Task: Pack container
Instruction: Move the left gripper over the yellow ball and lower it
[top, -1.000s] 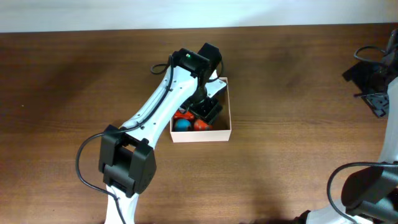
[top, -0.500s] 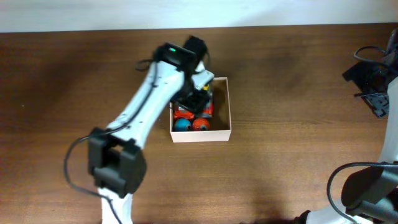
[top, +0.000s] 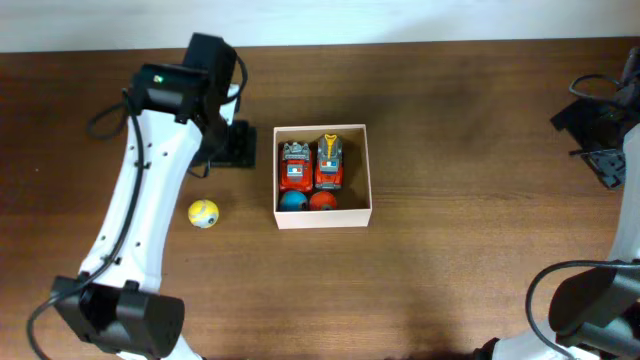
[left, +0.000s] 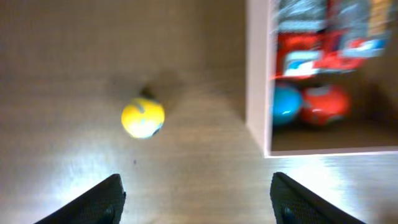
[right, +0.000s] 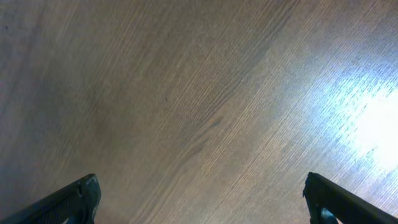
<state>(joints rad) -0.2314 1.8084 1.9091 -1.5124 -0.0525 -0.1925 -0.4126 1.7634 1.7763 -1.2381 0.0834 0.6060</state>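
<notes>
Black-fingered left claw (left: 196, 208) hangs half-parted and empty over the counter (left: 62, 62), and the yellow ball (left: 143, 118) just ahead looks like the next pick: centre, drop, close. Beyond sits the container (left: 256, 81), toy trucks (top: 298, 165) and balls (top: 293, 200) inside. Far off, the right claw (right: 202, 205) gapes wide, holding nothing.

I see a dark brown wooden desk (top: 450, 270). Directly on it, toward the far edge and about midway across, sits the container (top: 371, 170), a small square box with cream walls. A yellow ball (top: 203, 213) lies on the bare wood nearer the left edge, apart from the container's wall.
</notes>
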